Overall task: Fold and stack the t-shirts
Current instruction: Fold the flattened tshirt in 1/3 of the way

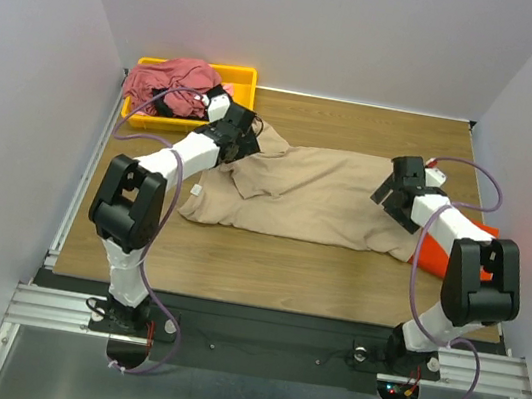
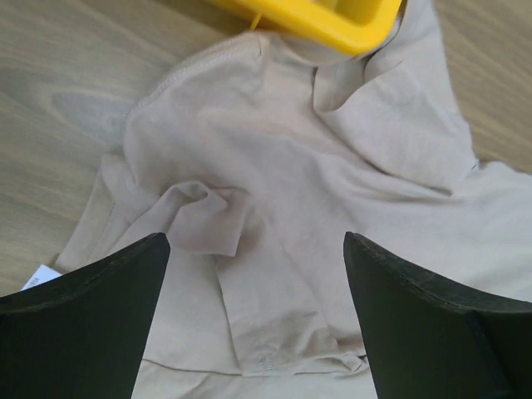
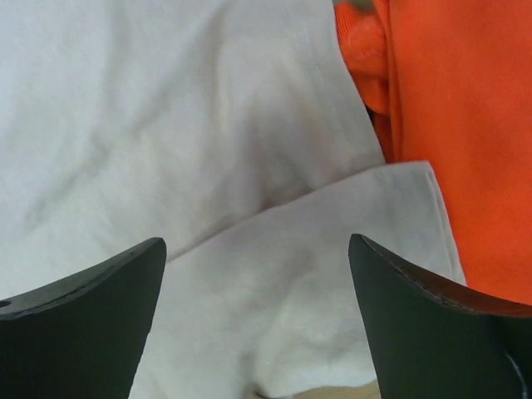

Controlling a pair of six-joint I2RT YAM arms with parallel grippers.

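Tan tee (image 1: 316,202) — ends under wide-spread L claw (image 2: 258,312) & R claw (image 3: 258,316).

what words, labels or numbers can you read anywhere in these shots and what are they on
No text can be read in any view.
White tag at the edge of the tan t-shirt, left wrist view: too small and partly hidden, unreadable.
Yellow bin and orange t-shirt: no print visible.
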